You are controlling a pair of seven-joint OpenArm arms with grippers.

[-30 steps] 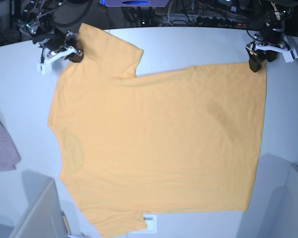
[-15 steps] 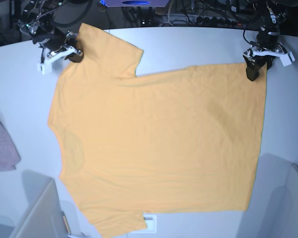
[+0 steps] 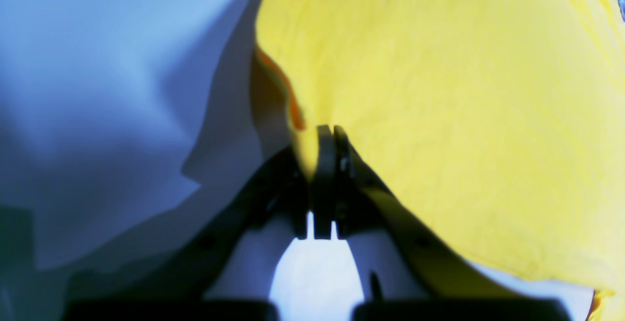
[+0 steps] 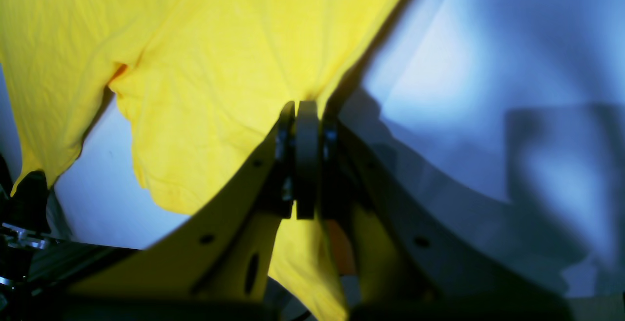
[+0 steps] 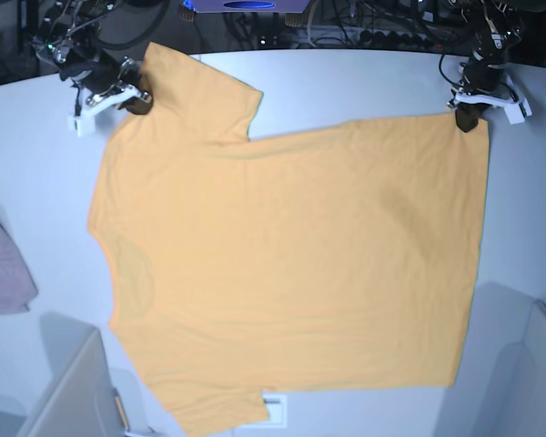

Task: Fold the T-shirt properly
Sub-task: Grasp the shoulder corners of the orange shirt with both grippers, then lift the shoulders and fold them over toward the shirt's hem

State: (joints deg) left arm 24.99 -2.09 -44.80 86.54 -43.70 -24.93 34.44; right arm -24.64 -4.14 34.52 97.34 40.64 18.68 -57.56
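The light-orange T-shirt [image 5: 291,264] lies spread flat on the white table [image 5: 364,82], with the neck to the left and the hem to the right. My left gripper [image 5: 467,119] is shut on the shirt's far hem corner at the top right; the left wrist view shows its pads [image 3: 326,145] pinching the yellow cloth [image 3: 464,106]. My right gripper [image 5: 139,103] is shut on the shirt at the far shoulder, by the sleeve [image 5: 205,96]. The right wrist view shows its closed pads [image 4: 305,120] on the cloth [image 4: 205,67]. No black marks show.
A small mauve-pink cloth [image 5: 2,269] lies at the table's left edge. Grey boxy shapes stand at the bottom left [image 5: 68,391] and bottom right [image 5: 528,373]. A white tag [image 5: 275,408] sits by the near sleeve. Cables and dark gear fill the back edge.
My left gripper has shifted a little and closed on the hem corner. The right gripper has stayed put.
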